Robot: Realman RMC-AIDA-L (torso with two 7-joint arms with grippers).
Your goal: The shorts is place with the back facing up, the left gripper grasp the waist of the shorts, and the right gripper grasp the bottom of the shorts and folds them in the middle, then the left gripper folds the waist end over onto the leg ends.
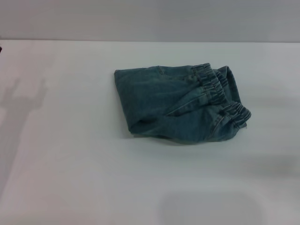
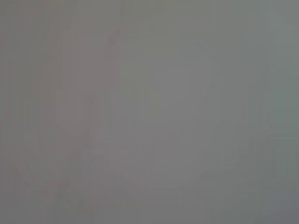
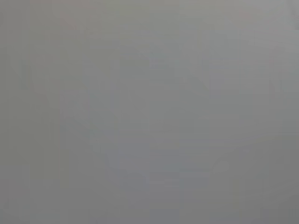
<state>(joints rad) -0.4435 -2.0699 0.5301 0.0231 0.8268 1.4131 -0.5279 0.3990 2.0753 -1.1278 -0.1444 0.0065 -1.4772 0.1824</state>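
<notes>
The shorts (image 1: 178, 105) lie folded into a compact blue-green denim bundle on the white table, right of centre in the head view. Their puckered elastic waist (image 1: 220, 91) sits along the bundle's right side, doubled over on itself. The bottom hems and leg ends are hidden under the fold. Neither the left gripper nor the right gripper appears in any view. Both wrist views show only a plain grey surface.
The white table (image 1: 70, 164) stretches around the bundle, with its far edge meeting a grey wall (image 1: 150, 18). An arm-shaped shadow (image 1: 21, 101) falls on the table at the far left.
</notes>
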